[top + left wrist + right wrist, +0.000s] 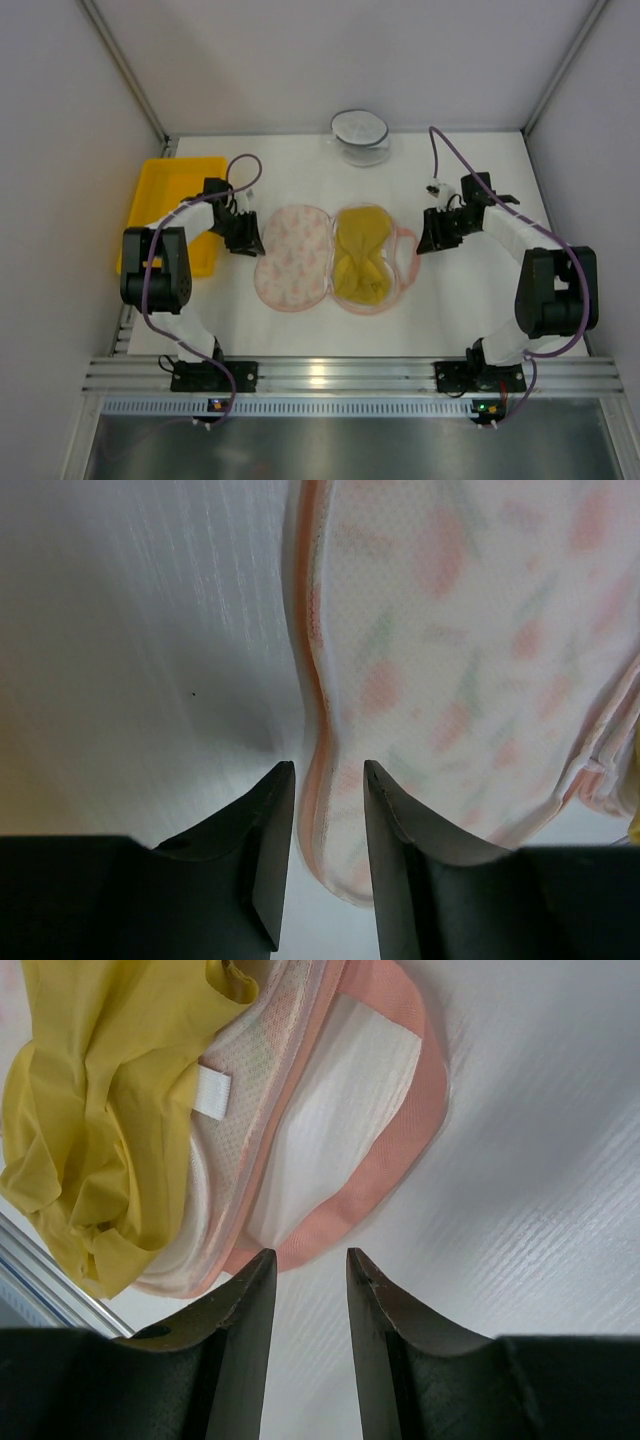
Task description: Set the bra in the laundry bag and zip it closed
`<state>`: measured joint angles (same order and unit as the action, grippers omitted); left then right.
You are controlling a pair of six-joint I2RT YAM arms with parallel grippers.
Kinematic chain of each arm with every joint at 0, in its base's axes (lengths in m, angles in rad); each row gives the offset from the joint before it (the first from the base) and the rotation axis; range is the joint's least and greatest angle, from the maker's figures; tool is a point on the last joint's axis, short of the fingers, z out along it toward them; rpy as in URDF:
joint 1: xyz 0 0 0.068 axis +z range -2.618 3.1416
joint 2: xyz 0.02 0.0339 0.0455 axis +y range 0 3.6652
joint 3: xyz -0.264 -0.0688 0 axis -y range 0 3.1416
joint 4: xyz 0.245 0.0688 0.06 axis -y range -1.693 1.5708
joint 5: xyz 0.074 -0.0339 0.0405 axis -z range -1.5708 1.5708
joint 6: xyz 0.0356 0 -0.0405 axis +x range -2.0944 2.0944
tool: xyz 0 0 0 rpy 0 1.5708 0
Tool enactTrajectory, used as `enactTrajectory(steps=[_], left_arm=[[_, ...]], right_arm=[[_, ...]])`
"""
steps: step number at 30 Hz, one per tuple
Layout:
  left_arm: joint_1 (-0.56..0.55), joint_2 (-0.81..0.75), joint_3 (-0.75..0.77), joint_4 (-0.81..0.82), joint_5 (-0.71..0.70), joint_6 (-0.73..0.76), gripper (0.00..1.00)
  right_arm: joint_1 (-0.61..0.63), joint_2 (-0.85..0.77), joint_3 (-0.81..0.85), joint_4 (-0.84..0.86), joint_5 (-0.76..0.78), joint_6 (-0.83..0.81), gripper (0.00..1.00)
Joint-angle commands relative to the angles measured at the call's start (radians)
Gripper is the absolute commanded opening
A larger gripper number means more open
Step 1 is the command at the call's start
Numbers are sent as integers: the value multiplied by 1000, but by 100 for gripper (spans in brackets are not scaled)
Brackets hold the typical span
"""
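The laundry bag [292, 255] lies opened flat in two halves at the table's middle. Its left half shows the cream pink-print mesh [450, 660]. The mustard bra [360, 262] lies crumpled in the right half [285, 1070], also close in the right wrist view [90, 1110]. My left gripper [248, 238] is at the bag's left edge; its jaws [330, 765] stand open astride the pink rim, with a gap on the left side. My right gripper [428, 238] is at the bag's right, open [305, 1252] and empty, just short of a pink strap loop [400, 1130].
A rigid yellow tray [175, 205] sits at the left, behind my left arm. A clear round bowl [360, 135] stands at the back centre. White walls close in the table on three sides.
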<state>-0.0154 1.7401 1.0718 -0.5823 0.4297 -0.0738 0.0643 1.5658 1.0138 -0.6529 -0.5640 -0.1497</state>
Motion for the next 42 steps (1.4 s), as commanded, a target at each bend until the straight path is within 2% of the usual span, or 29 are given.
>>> enactTrajectory(steps=[1, 5, 8, 9, 12, 21, 24, 30, 32, 37, 42], left_arm=[[8, 30, -6, 42, 9, -38, 37], [9, 52, 2, 48, 27, -47, 29], [8, 55, 13, 47, 66, -44, 17], [8, 55, 22, 47, 79, -44, 10], [9, 32, 36, 47, 116, -34, 0], [9, -212, 68, 45, 271, -38, 0], [-15, -240, 95, 48, 331, -52, 0], [-170, -188, 219, 48, 405, -107, 0], [-265, -163, 266, 53, 400, -118, 0], [-464, -21, 428, 64, 351, -173, 0], [-601, 145, 531, 128, 333, -274, 0]], right_arm=[[-6, -1, 3, -10, 1, -13, 35], [-6, -4, -1, -10, -2, -7, 35], [-6, -7, -4, -16, -2, -8, 35], [-6, -9, -4, -16, -4, -10, 35], [-8, -10, -6, -19, -16, -11, 34], [-4, 17, -3, 12, -54, 16, 33], [-4, 42, -4, 47, -82, 39, 33], [8, 86, 6, 90, -112, 59, 31], [8, 82, 9, 79, -116, 46, 30], [-9, 34, 3, 44, -123, 9, 30], [-54, -13, -27, -1, -117, -39, 29]])
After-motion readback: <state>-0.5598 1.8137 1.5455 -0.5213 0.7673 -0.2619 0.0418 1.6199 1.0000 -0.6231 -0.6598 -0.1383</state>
